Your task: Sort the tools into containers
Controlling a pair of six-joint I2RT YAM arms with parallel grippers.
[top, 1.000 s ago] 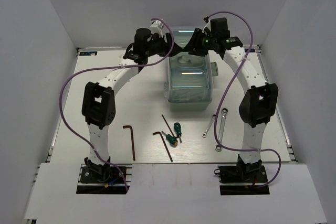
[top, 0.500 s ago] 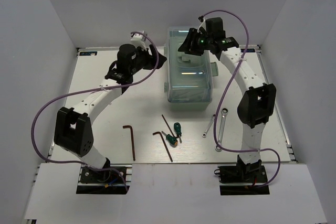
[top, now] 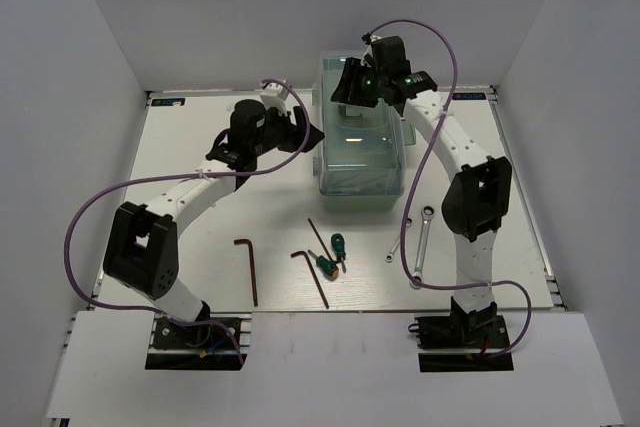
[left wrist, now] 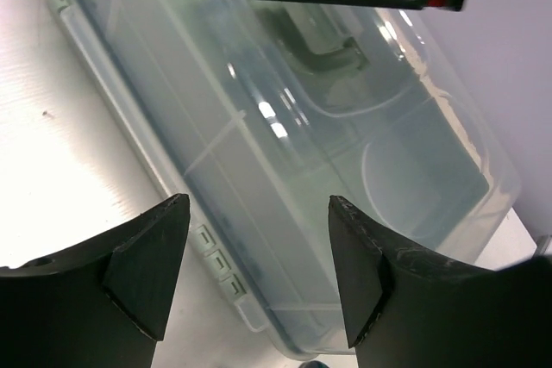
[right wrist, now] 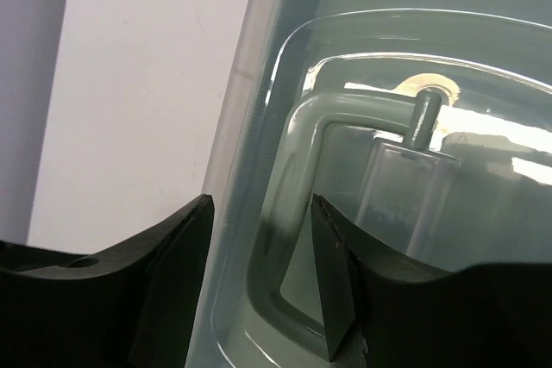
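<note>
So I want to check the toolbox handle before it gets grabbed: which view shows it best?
Right wrist: the handle fills the frame, its bar and post plain. Left wrist catches only a bit near the top edge. The top view shows it small, close to the right gripper.

Top view: fixed, high above and behind the arm bases, looking down and forward. It takes in the whole surface [top: 280,217], with the toolbox [top: 362,137] toward the far middle.

Left wrist view: very near, just left of the toolbox, looking across its lid between the left hand [left wrist: 259,273] fingers.

Right wrist view: nearer still, over the toolbox's far end, looking down on the lid handle [right wrist: 289,187] (right hand [right wrist: 259,273] fingers along the bottom edge).

All three views share the toolbox lid.
</note>
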